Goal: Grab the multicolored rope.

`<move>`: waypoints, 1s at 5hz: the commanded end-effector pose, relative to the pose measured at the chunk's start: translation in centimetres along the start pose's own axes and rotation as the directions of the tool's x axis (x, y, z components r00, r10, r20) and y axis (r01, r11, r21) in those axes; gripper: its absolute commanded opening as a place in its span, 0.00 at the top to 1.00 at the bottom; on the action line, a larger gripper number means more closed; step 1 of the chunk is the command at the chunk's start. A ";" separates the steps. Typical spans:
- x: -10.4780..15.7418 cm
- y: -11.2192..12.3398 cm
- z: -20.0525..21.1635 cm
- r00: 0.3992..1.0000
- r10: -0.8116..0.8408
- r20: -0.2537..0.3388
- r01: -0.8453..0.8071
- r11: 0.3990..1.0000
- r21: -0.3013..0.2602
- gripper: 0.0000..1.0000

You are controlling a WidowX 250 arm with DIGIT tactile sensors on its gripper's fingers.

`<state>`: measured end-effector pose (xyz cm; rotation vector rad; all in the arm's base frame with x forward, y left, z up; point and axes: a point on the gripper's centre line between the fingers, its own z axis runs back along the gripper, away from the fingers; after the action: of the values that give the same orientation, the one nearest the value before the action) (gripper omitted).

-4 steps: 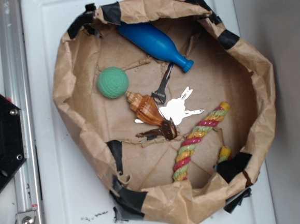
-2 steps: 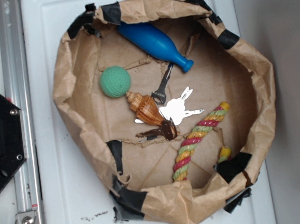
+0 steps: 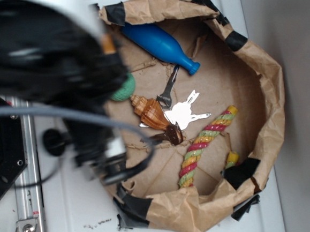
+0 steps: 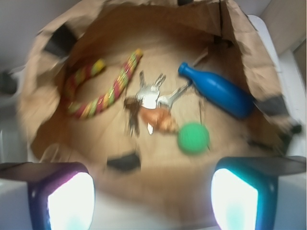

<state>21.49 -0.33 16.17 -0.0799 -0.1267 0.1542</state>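
Gripper (image 4: pixel 152 194) jaws spread wide, empty, above bag (image 4: pixel 240 43) rim; multicolored rope (image 4: pixel 103 86) lies well apart.

Green ball (image 3: pixel 125 89) half hidden behind the blurred arm (image 3: pixel 49 65); whole wrist view motion-blurred.

Arm (image 3: pixel 49 65) blurred, over upper-left of exterior view; fingers (image 4: pixel 72 199) spread wide, empty.

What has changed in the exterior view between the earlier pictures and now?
The robot arm has swung in from the left, blurred, covering the bag's left side and about half of the green ball. The multicolored rope, seashell and blue pin have not moved; nothing is grasped.
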 end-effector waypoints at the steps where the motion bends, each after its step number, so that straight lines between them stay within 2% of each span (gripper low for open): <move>1: 5.6 -0.4 -5.5 0.982 0.181 -0.052 -0.182 0.983 -0.024 0.00; 2: 5.2 -2.1 -9.1 0.972 0.203 -0.120 -0.204 0.979 0.003 0.00; 3: 3.5 -4.6 -11.4 0.945 0.260 -0.200 -0.267 0.964 -0.009 0.00; 4: 2.5 -6.8 -11.8 0.885 0.376 -0.274 -0.397 0.917 -0.024 0.00; 5: 2.3 -7.9 -12.2 0.863 0.425 -0.273 -0.442 0.897 -0.002 0.00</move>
<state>26.53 -8.05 4.41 -0.1766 0.1871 0.6091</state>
